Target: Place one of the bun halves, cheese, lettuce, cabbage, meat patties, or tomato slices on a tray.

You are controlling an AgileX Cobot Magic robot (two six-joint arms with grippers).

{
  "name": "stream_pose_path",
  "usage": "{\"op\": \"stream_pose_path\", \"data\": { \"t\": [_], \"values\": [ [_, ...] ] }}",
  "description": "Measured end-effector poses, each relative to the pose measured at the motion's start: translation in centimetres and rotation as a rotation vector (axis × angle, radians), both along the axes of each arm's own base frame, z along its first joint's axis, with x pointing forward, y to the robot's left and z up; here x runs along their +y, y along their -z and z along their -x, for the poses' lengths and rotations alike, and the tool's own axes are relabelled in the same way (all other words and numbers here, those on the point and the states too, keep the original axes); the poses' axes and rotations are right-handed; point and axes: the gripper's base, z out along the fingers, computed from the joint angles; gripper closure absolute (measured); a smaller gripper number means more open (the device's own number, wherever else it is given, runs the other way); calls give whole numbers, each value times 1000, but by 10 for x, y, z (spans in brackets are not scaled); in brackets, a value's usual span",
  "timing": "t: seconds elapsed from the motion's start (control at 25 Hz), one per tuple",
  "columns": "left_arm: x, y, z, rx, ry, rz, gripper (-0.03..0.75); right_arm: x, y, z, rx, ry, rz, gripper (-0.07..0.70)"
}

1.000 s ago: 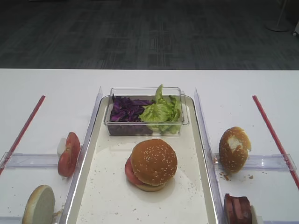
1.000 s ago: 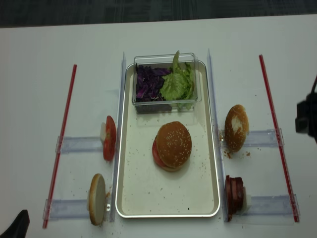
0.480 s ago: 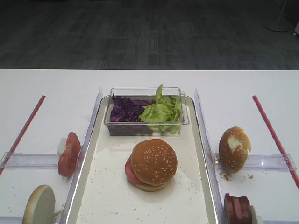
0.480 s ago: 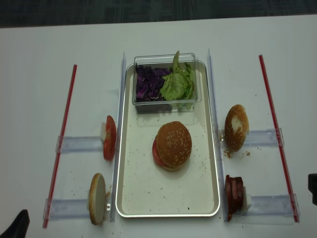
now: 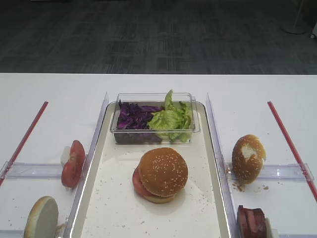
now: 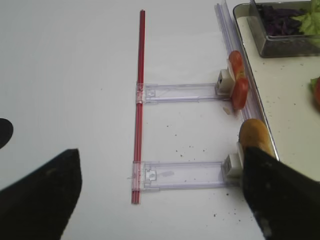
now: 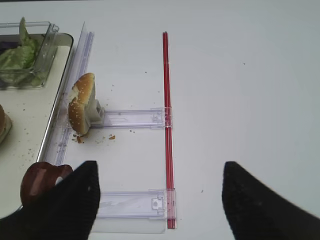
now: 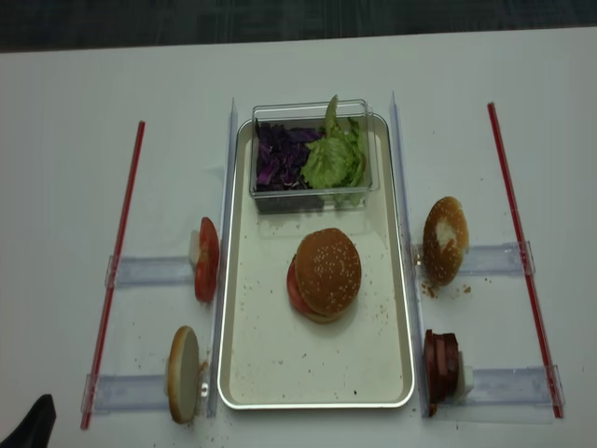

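Note:
A sesame-seeded bun half (image 5: 163, 171) (image 8: 327, 271) caps a stack on the tray (image 5: 148, 218) (image 8: 317, 373), with a tomato slice (image 5: 137, 182) showing under it. More tomato slices (image 5: 73, 163) (image 6: 237, 82) stand left of the tray. The meat patties (image 5: 252, 220) (image 7: 37, 182) stand to its right. Lettuce (image 5: 171, 119) and cabbage (image 5: 132, 115) fill a clear tub. No cheese shows. My right gripper (image 7: 160, 167) hangs open over bare table right of the tray, holding nothing. My left gripper (image 6: 161, 152) is open over the table to the tray's left, also holding nothing.
A bun with a torn white patch (image 5: 247, 158) (image 7: 81, 107) leans on a clear holder right of the tray. A pale flat-faced bun half (image 5: 42, 218) (image 6: 255, 135) stands at front left. Red strips (image 7: 167, 125) (image 6: 140, 100) run along both outer sides. Crumbs fleck the tray.
The right arm, seen at the overhead view's right edge, slid toward the near edge and has left that view. The food and tray have not moved.

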Motion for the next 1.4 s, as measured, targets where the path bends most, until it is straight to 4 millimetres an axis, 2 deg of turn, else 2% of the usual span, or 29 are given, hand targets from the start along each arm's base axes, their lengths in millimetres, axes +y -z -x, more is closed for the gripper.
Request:
{"op": "stream_pose_path", "data": {
  "t": [0.48, 0.84, 1.4],
  "values": [
    [0, 0, 0, 0, 0, 0, 118, 0, 0, 3, -19, -9, 22, 94],
    [0, 0, 0, 0, -3, -4, 118, 0, 3, 2, -14, -10, 23, -15],
    [0, 0, 0, 0, -3, -4, 118, 0, 3, 2, -14, -10, 23, -25]
  ]
}}
